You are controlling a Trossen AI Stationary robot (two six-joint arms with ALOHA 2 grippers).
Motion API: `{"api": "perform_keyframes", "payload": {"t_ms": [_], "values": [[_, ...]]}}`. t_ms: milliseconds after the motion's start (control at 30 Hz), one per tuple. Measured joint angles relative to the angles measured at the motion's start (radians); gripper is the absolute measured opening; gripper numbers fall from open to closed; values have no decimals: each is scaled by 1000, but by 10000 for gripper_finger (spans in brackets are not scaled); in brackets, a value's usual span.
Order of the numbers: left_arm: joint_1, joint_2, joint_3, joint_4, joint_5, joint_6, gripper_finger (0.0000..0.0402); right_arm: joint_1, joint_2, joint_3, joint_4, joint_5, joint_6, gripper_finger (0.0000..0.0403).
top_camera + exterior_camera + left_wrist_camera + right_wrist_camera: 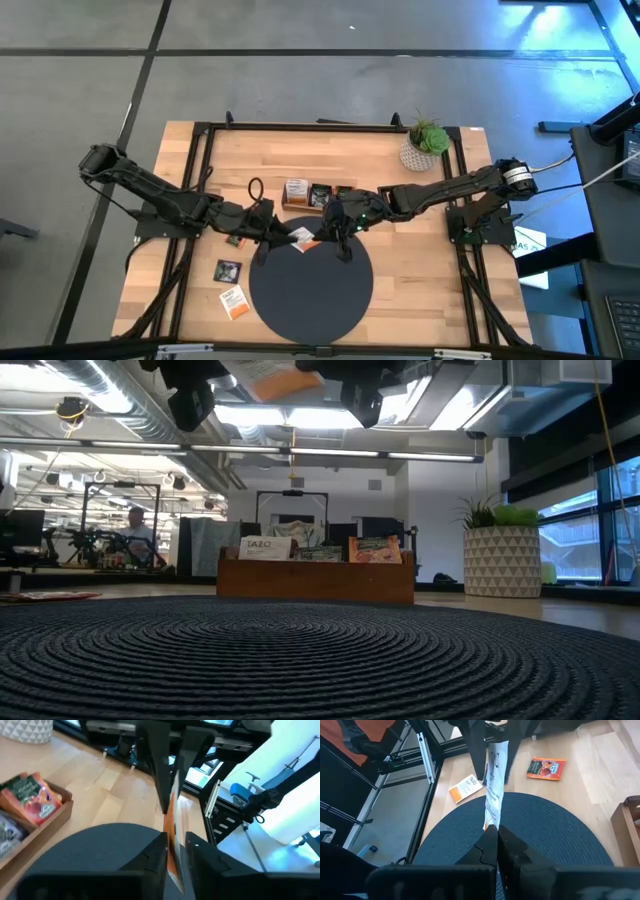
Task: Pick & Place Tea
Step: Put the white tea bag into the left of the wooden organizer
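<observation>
Over dark mat [310, 282]: 1 sachet [495, 785] between 2 grippers' fingers.

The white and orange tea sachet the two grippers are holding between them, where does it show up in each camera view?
High view: the sachet sits mid-picture, at the dark round mat's far edge.
Low view: top centre, overhead.
Left wrist view: edge-on, centre, between dark fingers.
Right wrist view: upright, centre, above the mat.
Shared landmark: the mat, beneath the sachet in every view.
</observation>
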Motion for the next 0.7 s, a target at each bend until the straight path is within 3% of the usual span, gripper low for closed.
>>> {"api": "perform_keyframes", "payload": {"t_ms": [167,233,367,500,600,700], "values": [[2,0,0,15,13,69,10,0,0,0,2,-3,-3,8],[16,-1,0,15,41,85,6,0,0,0,1,-6,-10,15],[72,-1,0,9,136,108,4,-10,-17,0,-49,-33,-23,60],[173,-6,0,-52,270,109,4,-37,-79,0,-265,-15,26,117],[264,-6,27,-175,371,181,3,-48,-122,-1,-371,76,74,146],[358,1,110,-396,388,338,3,-47,-141,-1,-380,179,107,162]]}}
